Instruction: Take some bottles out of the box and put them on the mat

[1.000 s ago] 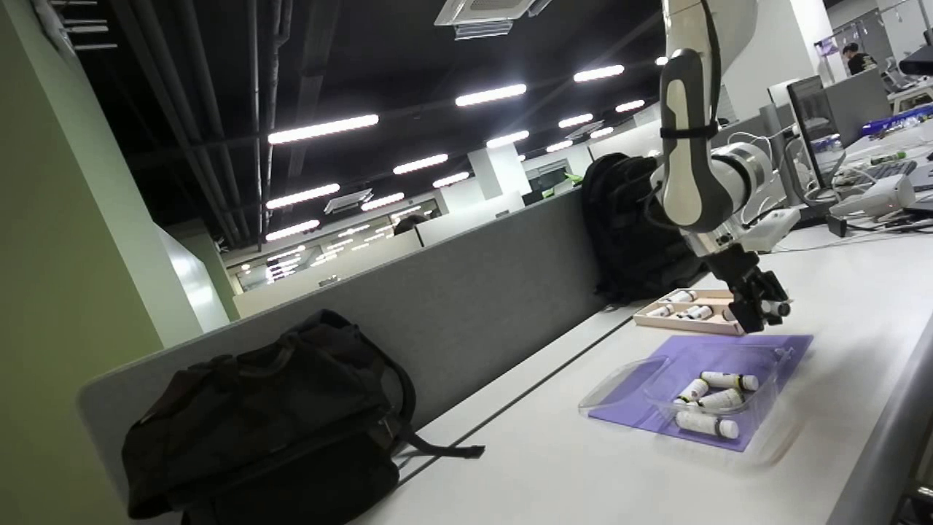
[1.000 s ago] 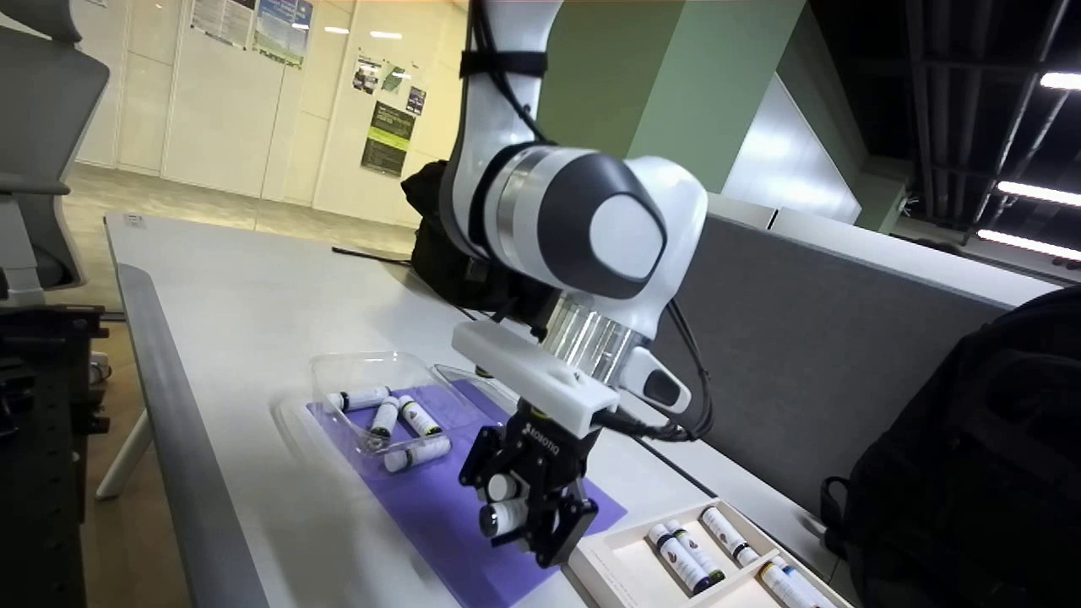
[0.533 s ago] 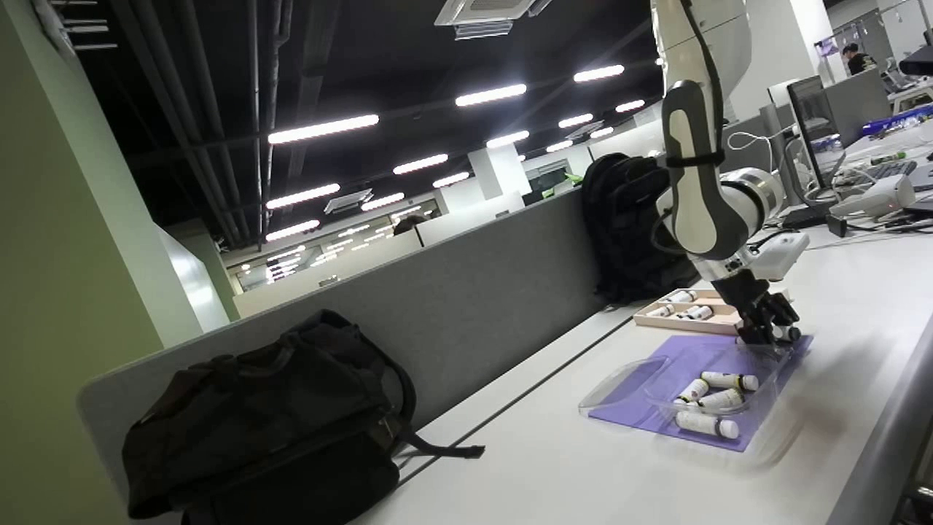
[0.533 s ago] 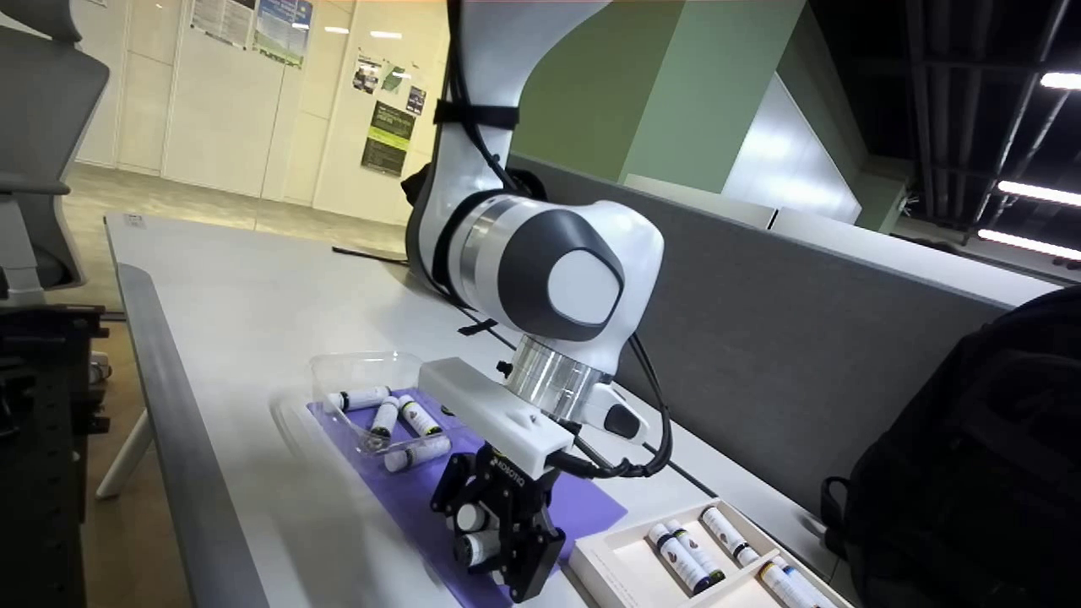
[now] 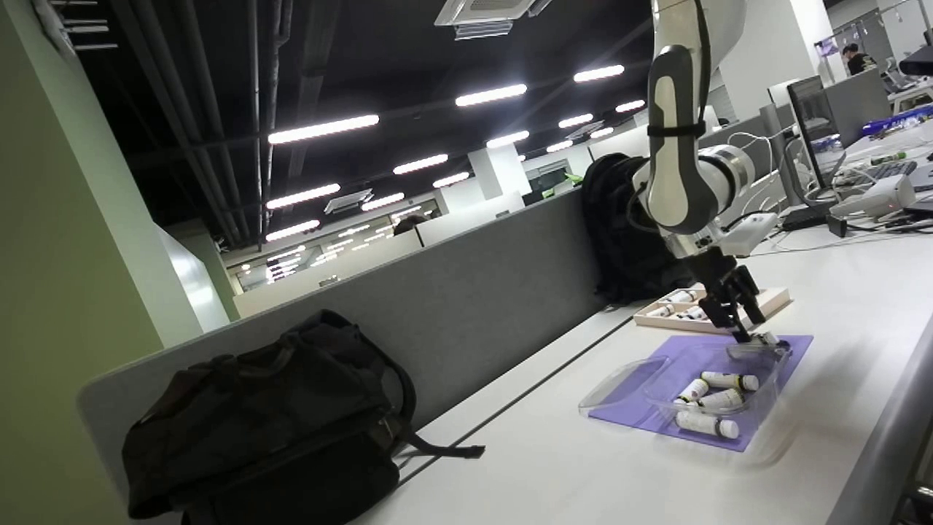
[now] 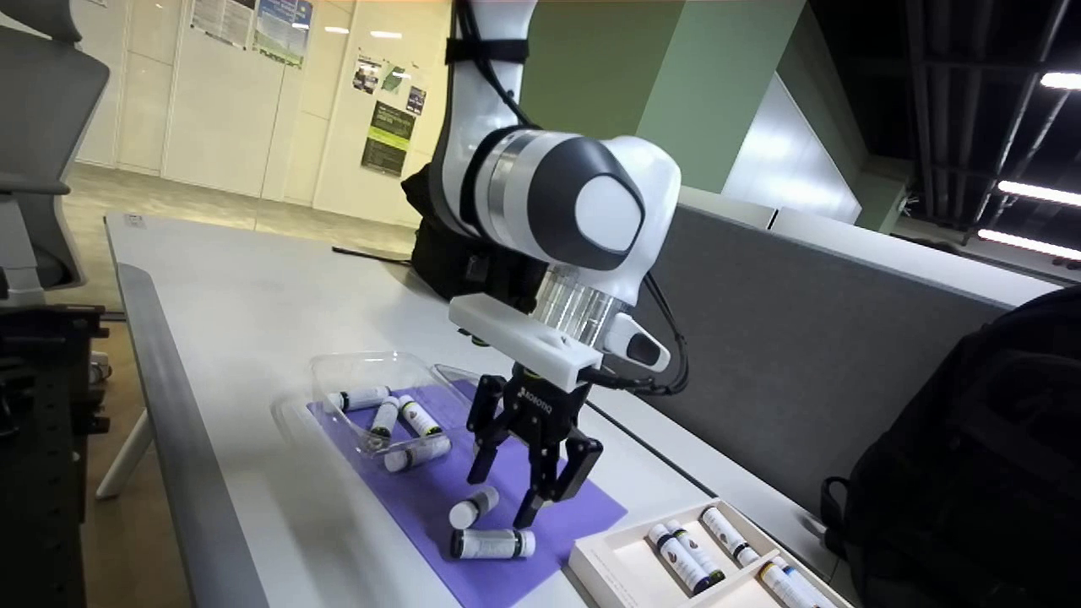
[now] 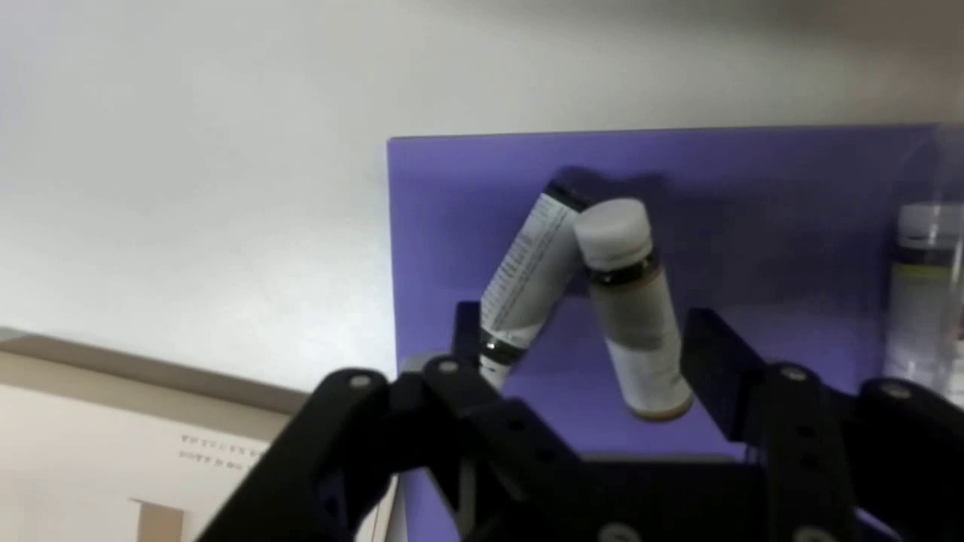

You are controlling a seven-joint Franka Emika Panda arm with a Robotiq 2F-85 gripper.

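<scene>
The black jaws stood apart from each other, near two cylindrical white-labelled bottles (image 6: 494, 545) that lay on the rectangular purple mat (image 6: 422, 498).

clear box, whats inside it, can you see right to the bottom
Both exterior views show four white-labelled bottles lying inside the clear box, with purple mat showing through. What lies directly beneath the bottles is covered, so I can't tell.

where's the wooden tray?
In an exterior view, the wooden tray is lower right, beside the purple mat and right of the gripper; in the wrist view, part shows lower left.
</scene>
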